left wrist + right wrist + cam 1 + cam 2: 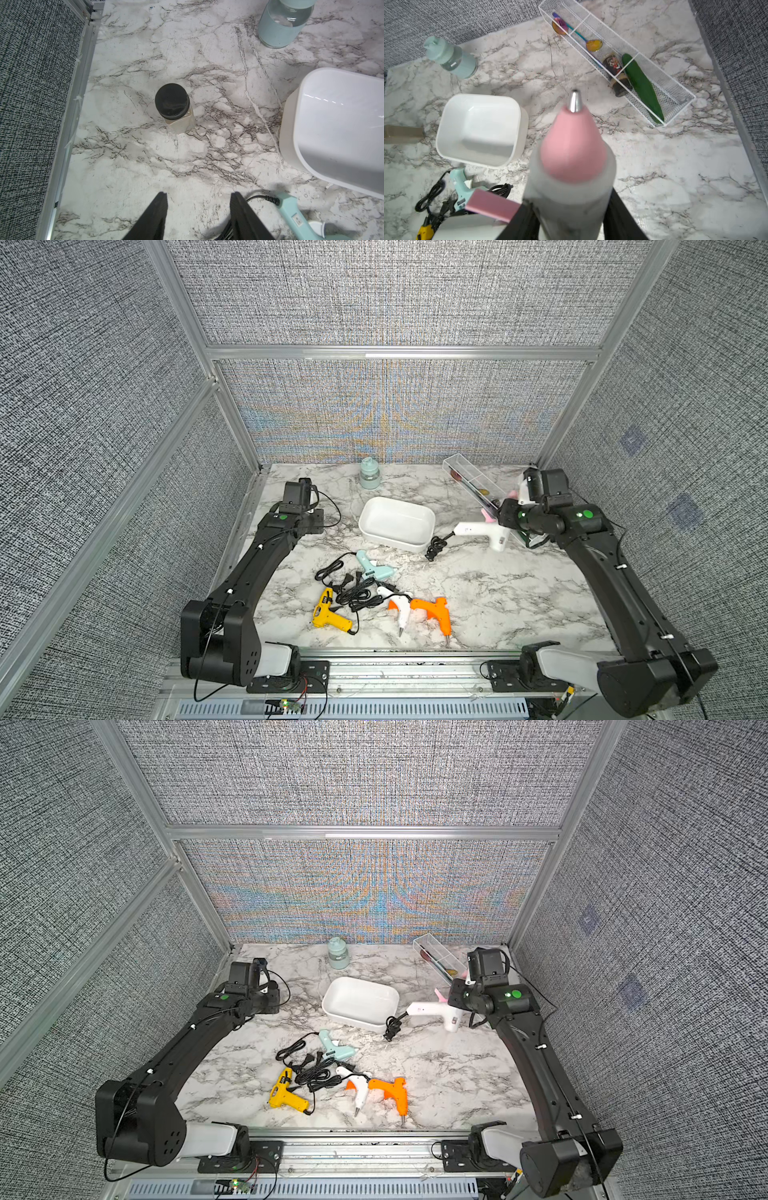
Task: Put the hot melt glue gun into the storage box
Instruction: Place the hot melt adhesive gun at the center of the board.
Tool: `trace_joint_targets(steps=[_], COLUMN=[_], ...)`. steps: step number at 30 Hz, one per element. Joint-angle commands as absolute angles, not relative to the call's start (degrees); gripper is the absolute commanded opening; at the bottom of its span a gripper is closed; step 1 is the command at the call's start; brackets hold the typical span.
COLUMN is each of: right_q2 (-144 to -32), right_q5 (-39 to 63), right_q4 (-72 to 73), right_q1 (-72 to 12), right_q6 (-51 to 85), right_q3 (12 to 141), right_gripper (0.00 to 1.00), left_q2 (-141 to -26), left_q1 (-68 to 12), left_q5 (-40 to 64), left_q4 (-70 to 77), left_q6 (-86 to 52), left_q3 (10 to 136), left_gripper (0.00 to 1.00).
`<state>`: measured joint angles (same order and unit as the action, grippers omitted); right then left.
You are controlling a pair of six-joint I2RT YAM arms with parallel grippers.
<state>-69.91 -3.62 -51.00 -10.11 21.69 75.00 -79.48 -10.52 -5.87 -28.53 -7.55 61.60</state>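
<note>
My right gripper (498,517) (569,207) is shut on the barrel of a white hot melt glue gun (478,529) (432,1009) with a pink nose (571,145), held above the table just right of the storage box. The gun's bundled black cord (436,547) hangs by the box's near right corner. The storage box (397,506) (477,128) is a shallow white tub with nothing in it. My left gripper (199,194) stands open over bare marble to the left of the box (332,124), with nothing between its fingers.
A mint glue gun (374,568), a yellow one (328,612), a white-and-orange one (399,605) and an orange one (434,610) lie in front among tangled black cords (353,589). A mint bottle (370,472), a long divided tray (612,52) and a black-lidded jar (173,104) stand further back.
</note>
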Motion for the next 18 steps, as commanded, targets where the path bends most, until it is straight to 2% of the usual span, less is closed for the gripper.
trace_joint_targets(steps=[1, 10, 18], right_q2=[-70.6, -85.4, -96.5], right_q5=[-2.0, -3.7, -3.3], right_q4=[-51.1, -46.8, -42.6], right_q1=[-10.0, -10.2, -10.4], right_q6=[21.1, 26.2, 29.2], right_q3=[71.6, 66.4, 64.8], right_gripper=[0.15, 0.18, 0.33], left_q2=[-80.0, -79.5, -80.2], left_q1=[-10.5, -11.4, -18.8], left_q5=[-5.1, -4.0, -2.7], left_q4=[-28.7, -30.5, -38.8], left_q6=[-7.8, -8.5, -12.5], left_q3=[62.2, 62.7, 63.3], left_gripper=[0.54, 0.55, 0.55])
